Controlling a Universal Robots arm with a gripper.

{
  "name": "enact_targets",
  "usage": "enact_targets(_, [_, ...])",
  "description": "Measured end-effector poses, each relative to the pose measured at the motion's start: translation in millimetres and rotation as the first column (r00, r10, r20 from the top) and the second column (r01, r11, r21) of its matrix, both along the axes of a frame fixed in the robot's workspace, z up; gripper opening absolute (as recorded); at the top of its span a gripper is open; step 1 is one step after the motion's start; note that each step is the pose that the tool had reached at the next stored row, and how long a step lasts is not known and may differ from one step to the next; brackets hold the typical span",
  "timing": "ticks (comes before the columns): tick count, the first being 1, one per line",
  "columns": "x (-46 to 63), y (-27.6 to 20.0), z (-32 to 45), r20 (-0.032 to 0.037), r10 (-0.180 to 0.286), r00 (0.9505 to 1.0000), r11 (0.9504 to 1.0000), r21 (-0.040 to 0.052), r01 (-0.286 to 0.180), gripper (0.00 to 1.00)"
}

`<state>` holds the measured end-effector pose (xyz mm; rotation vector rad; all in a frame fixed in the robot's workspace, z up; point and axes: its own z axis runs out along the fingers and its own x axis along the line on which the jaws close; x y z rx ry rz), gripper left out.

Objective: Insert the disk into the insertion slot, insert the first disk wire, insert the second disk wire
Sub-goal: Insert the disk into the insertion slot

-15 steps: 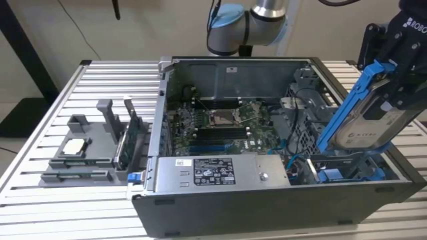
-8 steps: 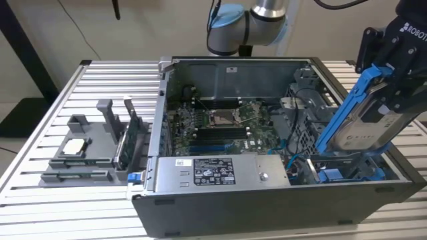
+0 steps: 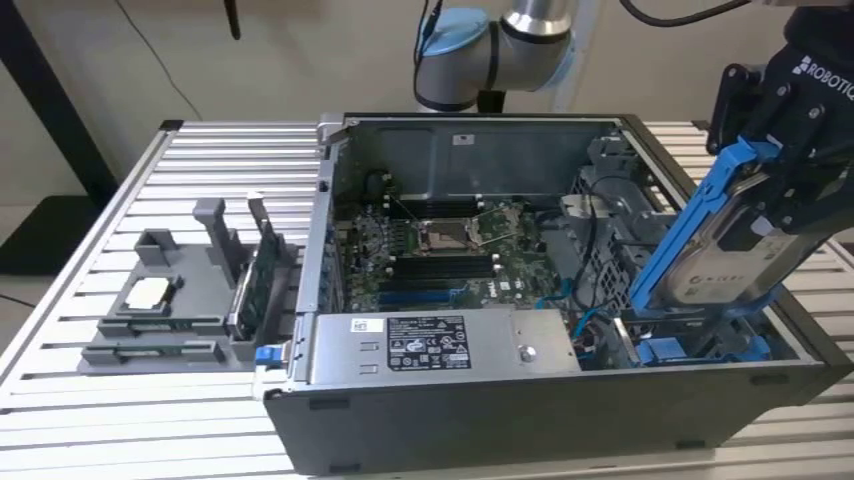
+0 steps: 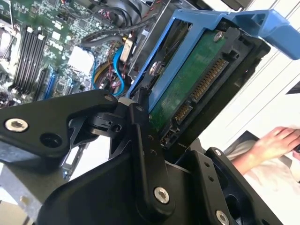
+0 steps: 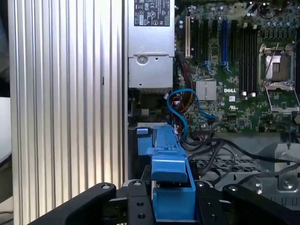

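Note:
My gripper (image 3: 785, 165) is shut on the disk (image 3: 727, 255), a silver drive with a white label in a bright blue carrier frame. The disk hangs steeply tilted at the exterior view's right, over the open computer case. Its lower end reaches down to the insertion slot (image 3: 694, 345), a grey bay with blue rails in the case's near right corner. In the second wrist view the disk's green board and connector (image 4: 199, 82) face the camera, between black fingers (image 4: 143, 136). The first wrist view shows the blue carrier (image 5: 169, 185) gripped from both sides. Thin blue wires (image 5: 180, 105) curl loose beside the bay.
The case (image 3: 534, 420) lies open on a slatted metal table (image 3: 160, 420), with a motherboard (image 3: 441, 250) and a grey power-supply box (image 3: 427, 345) inside. A grey parts fixture (image 3: 174, 300) stands at the exterior view's left. A person's hand (image 4: 276, 140) rests beyond the case.

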<state>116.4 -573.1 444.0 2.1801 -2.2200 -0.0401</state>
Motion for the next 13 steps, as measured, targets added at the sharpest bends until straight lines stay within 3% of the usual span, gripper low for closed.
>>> enact_targets(13, [0.0, 0.0, -5.4, 0.0000, 0.000, 1.0000, 1.0000, 0.0012, 0.000, 0.33])
